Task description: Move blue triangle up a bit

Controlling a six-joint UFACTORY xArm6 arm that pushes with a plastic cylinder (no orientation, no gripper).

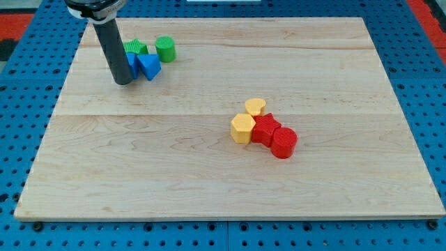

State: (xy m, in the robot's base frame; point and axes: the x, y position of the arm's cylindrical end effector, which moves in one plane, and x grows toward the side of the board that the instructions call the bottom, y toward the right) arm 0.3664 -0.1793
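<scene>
The blue triangle (148, 66) lies near the view's top left on the wooden board (209, 174). My tip (123, 81) rests on the board just left of and slightly below it, close to its left corner. The dark rod covers part of a second blue block (131, 65) that sits between the rod and the triangle. A green block (136, 47) of unclear shape lies just above the blue ones, and a green cylinder (165, 49) stands up and to the right of the triangle.
A cluster sits right of the board's middle: a yellow heart-like block (256, 107), a yellow hexagon (243, 128), a red block (265, 129) and a red cylinder (283, 142). Blue pegboard surrounds the board.
</scene>
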